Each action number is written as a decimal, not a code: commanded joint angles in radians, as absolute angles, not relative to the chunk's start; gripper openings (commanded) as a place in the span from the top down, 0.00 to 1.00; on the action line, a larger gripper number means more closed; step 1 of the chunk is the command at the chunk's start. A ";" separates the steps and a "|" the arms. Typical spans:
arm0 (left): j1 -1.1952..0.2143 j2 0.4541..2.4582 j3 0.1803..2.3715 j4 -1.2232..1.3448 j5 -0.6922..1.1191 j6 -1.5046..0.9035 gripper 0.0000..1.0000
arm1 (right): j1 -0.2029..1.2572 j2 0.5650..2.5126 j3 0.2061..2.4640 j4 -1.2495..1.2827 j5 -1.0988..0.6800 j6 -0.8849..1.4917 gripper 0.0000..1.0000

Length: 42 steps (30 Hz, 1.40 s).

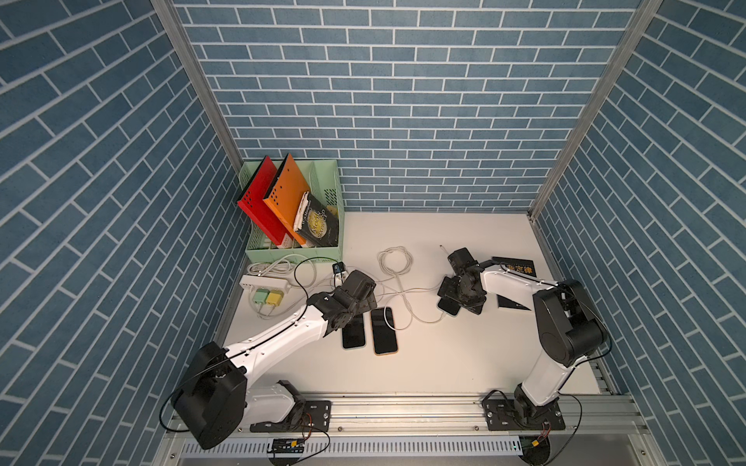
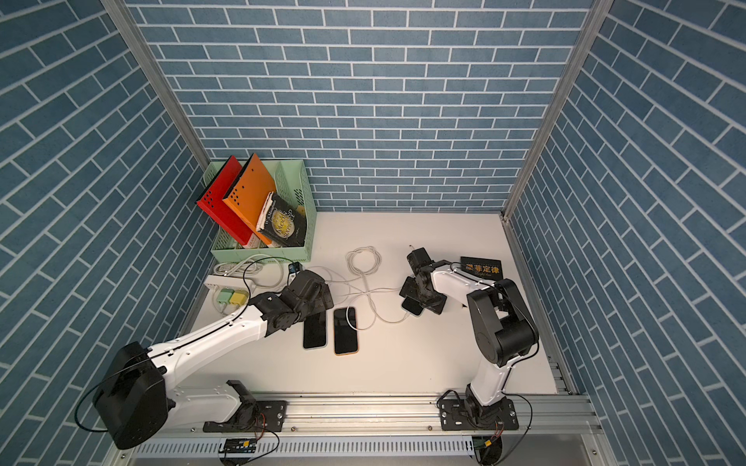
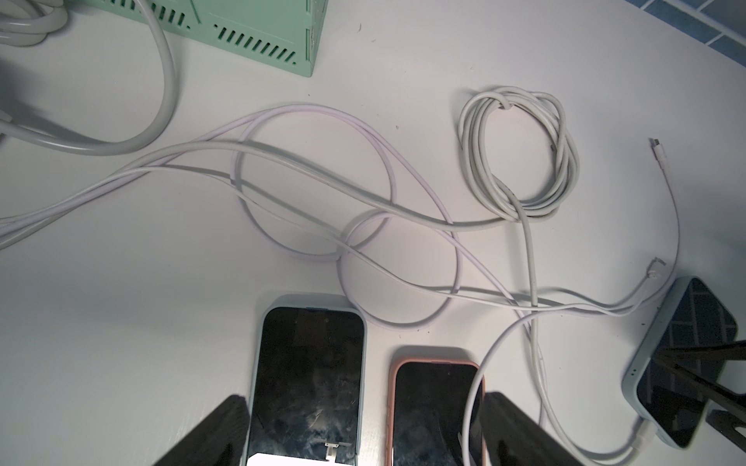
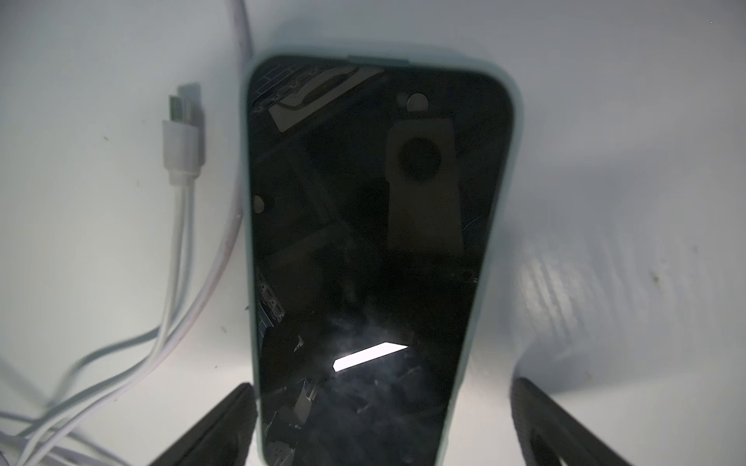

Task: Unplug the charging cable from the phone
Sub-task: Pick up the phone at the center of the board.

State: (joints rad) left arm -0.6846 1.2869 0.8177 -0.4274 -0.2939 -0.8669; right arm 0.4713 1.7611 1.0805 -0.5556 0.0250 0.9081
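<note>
White cables (image 3: 567,169) sprawl over the desk's (image 1: 444,363) middle between both arms. A green basket (image 1: 294,254) fills the back left corner. The near strip lies open.

Your white desk (image 1: 444,363) carries a mint basket (image 1: 282,255) in its far left corner, with a white power strip (image 1: 262,282) just in front of it. Near the middle you see a coiled white cable (image 1: 395,258) and loose white leads (image 3: 306,106) trailing across the surface. A pale-cased phone (image 1: 354,335) and an orange-cased phone (image 1: 384,335) lie side by side, screens up. A third phone (image 4: 363,242) lies further right, with an unplugged connector (image 4: 180,137) beside it. A black book (image 1: 514,265) rests at the far right.
</note>
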 commanded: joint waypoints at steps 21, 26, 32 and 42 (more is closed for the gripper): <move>-0.675 1.266 0.785 -0.427 -0.307 -0.878 0.05 | 0.498 1.890 1.150 -0.678 0.028 0.869 0.01; -0.675 1.264 0.771 -0.419 -0.304 -0.882 0.05 | 0.500 1.900 1.138 -0.680 0.011 0.862 0.07; -0.674 1.259 0.761 -0.416 -0.305 -0.887 0.05 | 0.506 1.922 1.121 -0.665 -0.017 0.863 0.15; -0.673 1.249 0.755 -0.414 -0.306 -0.892 0.05 | 0.507 1.930 1.106 -0.626 -0.053 0.867 0.31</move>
State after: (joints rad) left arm -0.6807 1.2667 0.7677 -0.4107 -0.2928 -0.8860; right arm 0.4957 1.8469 1.1687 -0.6254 0.0418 0.8635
